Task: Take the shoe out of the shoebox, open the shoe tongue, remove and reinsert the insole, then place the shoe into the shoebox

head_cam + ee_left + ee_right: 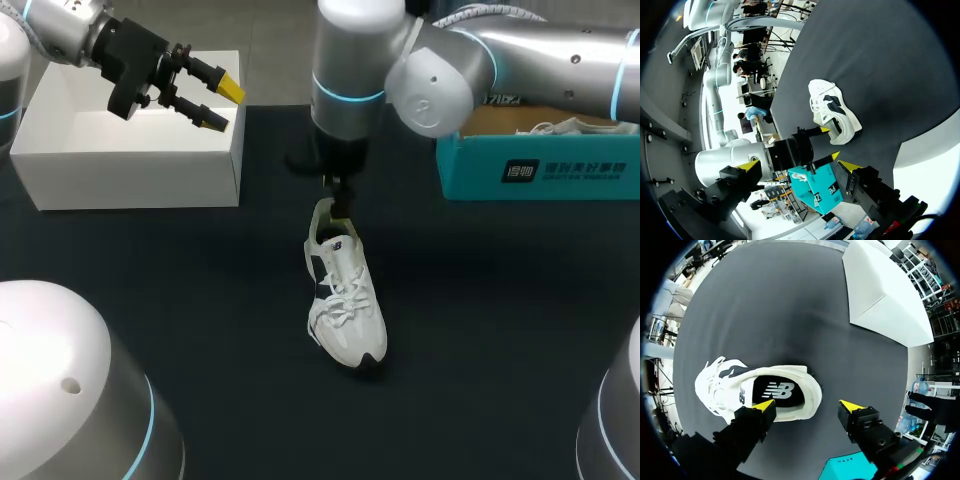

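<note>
A white sneaker [346,300] lies on the dark table, toe toward me, laces tied. My right gripper [338,203] hangs over its heel. In the right wrist view the right gripper [808,405] is open: one fingertip [764,405] sits over the shoe's mouth, the other stands clear behind the heel rim [815,392]. The black insole [777,390] shows inside the sneaker [735,385]. The teal shoebox [535,168] stands at the back right. My left gripper [215,103] is open and empty above a white box, far from the sneaker [832,109].
A white box [130,150] sits at the back left, under my left arm. The teal shoebox [821,187] holds the other white sneaker. Bare dark tabletop [200,300] surrounds the shoe on both sides and in front.
</note>
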You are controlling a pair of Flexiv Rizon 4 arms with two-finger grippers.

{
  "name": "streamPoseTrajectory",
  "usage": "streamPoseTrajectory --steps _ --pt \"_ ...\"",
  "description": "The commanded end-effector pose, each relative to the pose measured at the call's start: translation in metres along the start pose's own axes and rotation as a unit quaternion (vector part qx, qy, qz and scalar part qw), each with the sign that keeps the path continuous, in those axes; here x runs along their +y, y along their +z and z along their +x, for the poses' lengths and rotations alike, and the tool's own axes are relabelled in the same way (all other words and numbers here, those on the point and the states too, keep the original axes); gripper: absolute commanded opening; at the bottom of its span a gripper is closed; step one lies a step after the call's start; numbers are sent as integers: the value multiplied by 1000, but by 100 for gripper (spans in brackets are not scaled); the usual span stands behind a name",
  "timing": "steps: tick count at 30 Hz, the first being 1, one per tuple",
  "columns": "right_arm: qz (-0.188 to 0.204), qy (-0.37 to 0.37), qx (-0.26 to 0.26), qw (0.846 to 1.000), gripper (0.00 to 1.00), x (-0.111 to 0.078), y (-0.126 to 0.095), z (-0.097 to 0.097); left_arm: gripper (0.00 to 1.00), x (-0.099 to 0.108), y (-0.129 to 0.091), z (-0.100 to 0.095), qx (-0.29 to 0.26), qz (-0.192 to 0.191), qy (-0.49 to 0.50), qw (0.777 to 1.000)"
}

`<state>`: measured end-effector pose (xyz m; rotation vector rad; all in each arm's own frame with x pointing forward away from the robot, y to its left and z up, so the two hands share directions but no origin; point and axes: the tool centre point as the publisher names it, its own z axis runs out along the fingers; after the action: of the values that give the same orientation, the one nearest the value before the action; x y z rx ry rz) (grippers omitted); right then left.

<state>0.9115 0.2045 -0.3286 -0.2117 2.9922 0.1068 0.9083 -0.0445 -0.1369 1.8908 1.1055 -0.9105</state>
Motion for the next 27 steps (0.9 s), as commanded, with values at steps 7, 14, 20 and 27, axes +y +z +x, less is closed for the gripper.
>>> streamPoseTrajectory --steps 7,14,20,27 --pt "0 -6 17 1000 79 4 22 -9 100 -1 -1 0 1 0 0 1000" --pt "-2 -12 24 1000 80 11 34 -12 100 -1 -1 0 1 0 0 1000" --pt "4 -8 40 999 73 10 46 -9 100 -1 -1 0 1 0 0 1000" --pt "14 -2 52 999 56 7 55 -7 100 -1 -1 0 1 0 0 1000"
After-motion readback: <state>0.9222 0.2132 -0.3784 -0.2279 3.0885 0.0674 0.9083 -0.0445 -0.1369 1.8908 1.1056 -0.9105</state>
